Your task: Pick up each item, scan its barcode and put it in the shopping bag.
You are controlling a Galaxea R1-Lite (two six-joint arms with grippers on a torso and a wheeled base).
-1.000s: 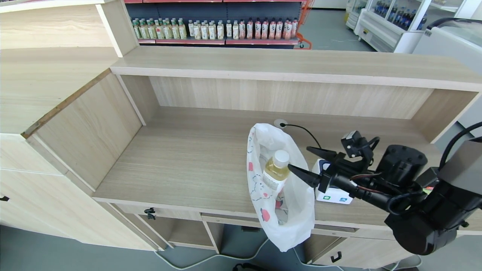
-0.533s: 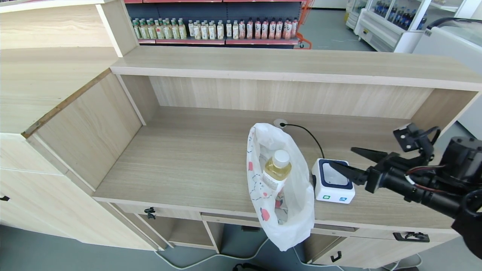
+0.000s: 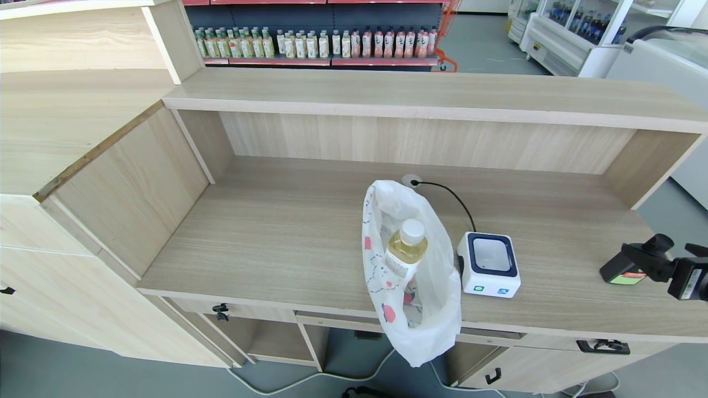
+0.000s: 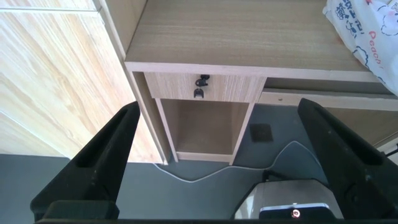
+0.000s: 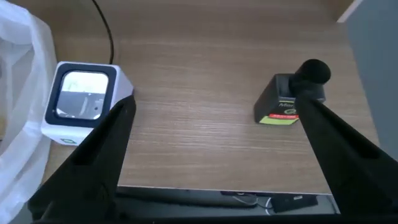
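The right gripper [image 5: 217,106] is being held apart and empty, with the bottle [image 3: 406,251] lodged in the bag [image 3: 442,309] beyond the scanner [image 3: 489,264] from it; bagging is being judged done, another item needed.

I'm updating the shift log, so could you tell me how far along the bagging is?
Done: one bottle stands in the shopping bag beside the scanner. In hand: nothing; the right gripper is open and empty. Still to do: a small black item on the counter.

White shopping bag [image 3: 431,309] with red print; white-navy scanner [image 3: 489,264].
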